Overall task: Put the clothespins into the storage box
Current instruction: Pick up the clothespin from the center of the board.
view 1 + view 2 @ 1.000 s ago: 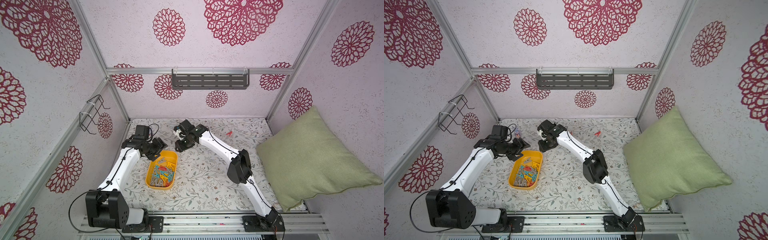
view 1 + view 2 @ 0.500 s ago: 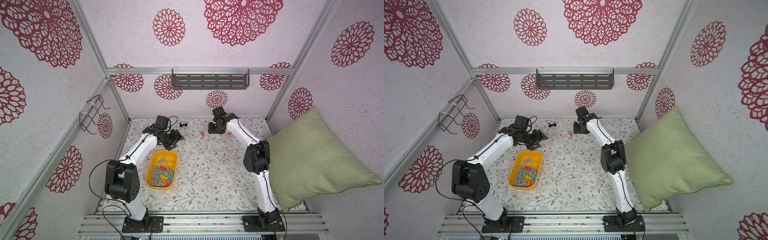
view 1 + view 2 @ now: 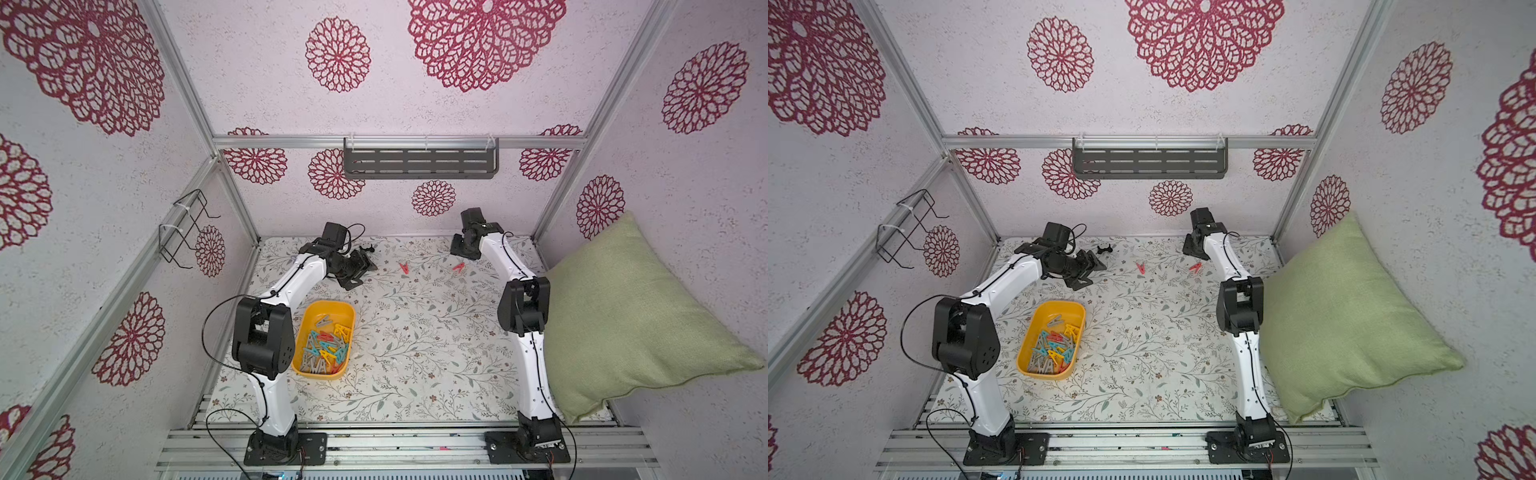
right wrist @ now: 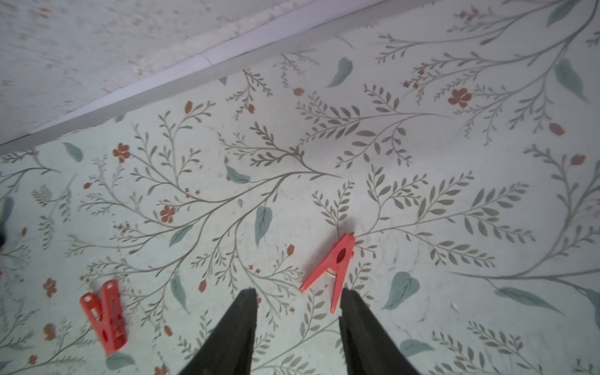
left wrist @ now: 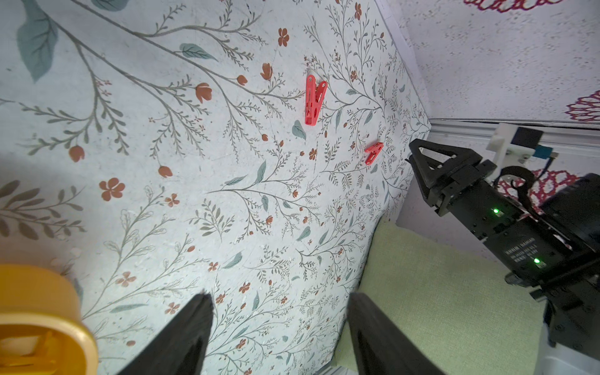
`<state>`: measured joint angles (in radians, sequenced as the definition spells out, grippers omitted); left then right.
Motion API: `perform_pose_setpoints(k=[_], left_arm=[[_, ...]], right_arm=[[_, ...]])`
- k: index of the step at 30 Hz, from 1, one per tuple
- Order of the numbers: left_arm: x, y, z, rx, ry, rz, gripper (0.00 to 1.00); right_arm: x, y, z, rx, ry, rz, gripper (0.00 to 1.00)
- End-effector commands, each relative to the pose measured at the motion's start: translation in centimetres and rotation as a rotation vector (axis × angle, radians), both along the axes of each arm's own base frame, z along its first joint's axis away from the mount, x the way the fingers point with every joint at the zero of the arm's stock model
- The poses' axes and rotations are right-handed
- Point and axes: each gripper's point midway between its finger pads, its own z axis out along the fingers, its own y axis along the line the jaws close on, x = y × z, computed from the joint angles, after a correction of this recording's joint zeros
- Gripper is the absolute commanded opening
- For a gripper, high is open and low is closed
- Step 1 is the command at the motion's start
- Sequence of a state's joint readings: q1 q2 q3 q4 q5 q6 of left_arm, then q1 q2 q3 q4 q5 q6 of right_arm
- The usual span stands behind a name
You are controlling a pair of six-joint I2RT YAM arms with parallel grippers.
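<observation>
Two red clothespins lie on the floral floor near the back wall, one (image 3: 403,268) toward the middle and one (image 3: 458,267) to its right; both top views show them. My right gripper (image 4: 297,293) is open and empty just above the right clothespin (image 4: 331,269), whose legs reach one fingertip. The other clothespin (image 4: 104,315) lies off to the side. My left gripper (image 5: 279,300) is open and empty, hovering left of the nearer clothespin (image 5: 314,102). The yellow storage box (image 3: 328,309) holds several coloured clothespins (image 3: 326,347).
A small black clip-like object (image 3: 368,250) lies by the back wall close to the left gripper. A green pillow (image 3: 623,316) fills the right side. A grey slotted shelf (image 3: 419,162) hangs on the back wall and a wire rack (image 3: 187,228) on the left wall.
Both grippers have left the far end of the storage box. The right arm has swung to the back right, over the right red clothespin. The left gripper has moved back and right.
</observation>
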<state>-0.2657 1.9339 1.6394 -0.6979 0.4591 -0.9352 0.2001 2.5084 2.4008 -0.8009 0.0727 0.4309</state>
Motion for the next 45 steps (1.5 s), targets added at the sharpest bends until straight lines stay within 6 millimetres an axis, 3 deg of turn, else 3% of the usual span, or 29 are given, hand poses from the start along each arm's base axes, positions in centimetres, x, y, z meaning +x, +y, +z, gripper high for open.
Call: perform_pose_setpoints(k=[1, 2, 13, 31, 38, 45], left_arm=[[0.4, -0.5, 0.5, -0.012, -0.011, -0.024, 0.73], [0.6, -0.6, -1.0, -0.005, 0.022, -0.025, 0.73], [0.9, -0.2, -1.7, -0.006, 0.045, -0.014, 0.73], [0.9, 0.3, -2.2, -0.007, 0.063, -0.002, 0.73], [0.9, 0.4, -2.2, -0.002, 0.063, 0.002, 0.73], [0.8, 0.5, -2.2, -0.002, 0.063, 0.011, 0.73]], right_arm=[[-0.1, -0.3, -0.4, -0.008, 0.020, -0.015, 0.44], [-0.1, -0.4, -0.8, -0.008, 0.029, -0.016, 0.43], [-0.7, -1.2, -3.3, -0.035, 0.085, -0.026, 0.31], [-1.2, -2.5, -5.8, -0.048, 0.132, -0.035, 0.29], [-2.0, -2.8, -7.2, -0.060, 0.170, -0.035, 0.17], [-2.6, -2.9, -7.5, -0.060, 0.172, -0.031, 0.18]])
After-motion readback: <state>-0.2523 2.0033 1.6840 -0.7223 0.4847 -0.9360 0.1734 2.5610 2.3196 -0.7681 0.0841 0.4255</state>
